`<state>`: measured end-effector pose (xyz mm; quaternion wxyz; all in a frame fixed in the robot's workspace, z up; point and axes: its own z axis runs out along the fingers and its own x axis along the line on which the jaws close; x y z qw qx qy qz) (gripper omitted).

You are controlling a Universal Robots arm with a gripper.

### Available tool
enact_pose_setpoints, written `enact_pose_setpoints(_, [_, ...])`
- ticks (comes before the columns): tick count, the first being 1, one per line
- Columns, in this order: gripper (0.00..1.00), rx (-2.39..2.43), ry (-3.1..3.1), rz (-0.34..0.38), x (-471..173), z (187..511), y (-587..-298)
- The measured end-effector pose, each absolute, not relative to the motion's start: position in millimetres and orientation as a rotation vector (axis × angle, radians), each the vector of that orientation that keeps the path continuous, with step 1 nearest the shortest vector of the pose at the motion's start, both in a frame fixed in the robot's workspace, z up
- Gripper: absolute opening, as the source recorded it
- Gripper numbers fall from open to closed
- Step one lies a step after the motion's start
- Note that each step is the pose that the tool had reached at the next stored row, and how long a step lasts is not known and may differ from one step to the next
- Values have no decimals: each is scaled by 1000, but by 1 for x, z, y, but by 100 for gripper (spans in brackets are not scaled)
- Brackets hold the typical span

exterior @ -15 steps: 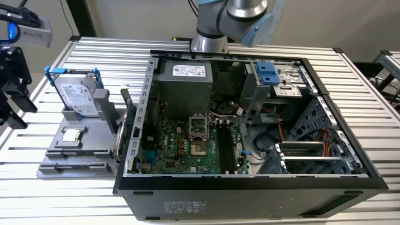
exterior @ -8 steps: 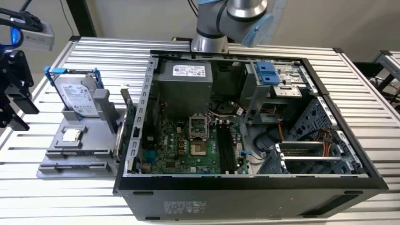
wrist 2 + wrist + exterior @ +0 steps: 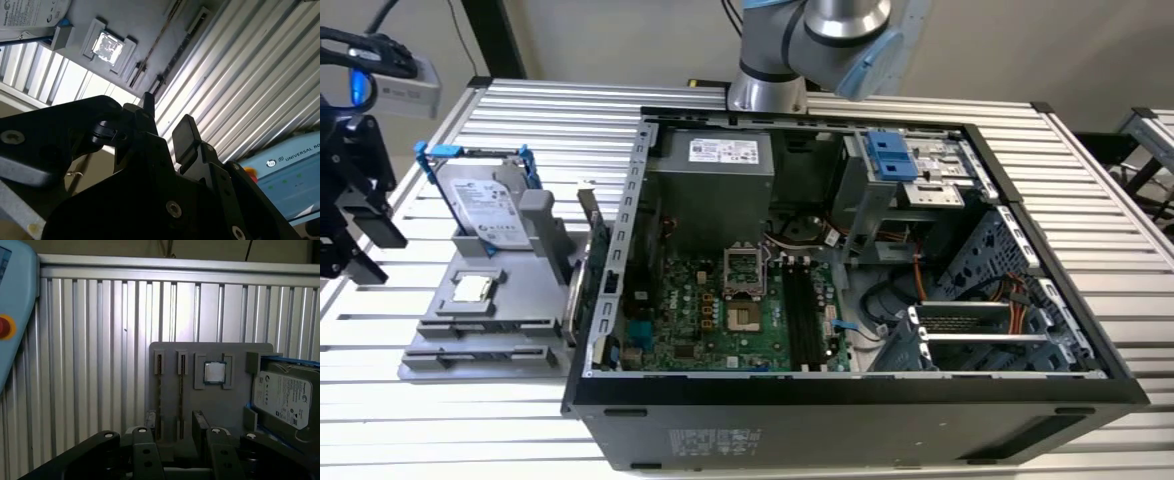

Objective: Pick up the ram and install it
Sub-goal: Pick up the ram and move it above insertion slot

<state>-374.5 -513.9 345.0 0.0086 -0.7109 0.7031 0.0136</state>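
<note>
The gripper [image 3: 354,225] hangs at the far left of the exterior view, jaws spread and empty. The ram [image 3: 160,392] stands on edge in the grey holder [image 3: 454,365] at lower left, just ahead of the gripper, its long axis running away from it

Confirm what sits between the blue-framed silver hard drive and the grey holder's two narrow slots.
A small square silver chip; the first wrist view shows it clearly.
</note>
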Motion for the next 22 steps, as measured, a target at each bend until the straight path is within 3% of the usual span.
enact_pose_setpoints(22, [100, -2220, 2196, 40, -374, 332, -514])
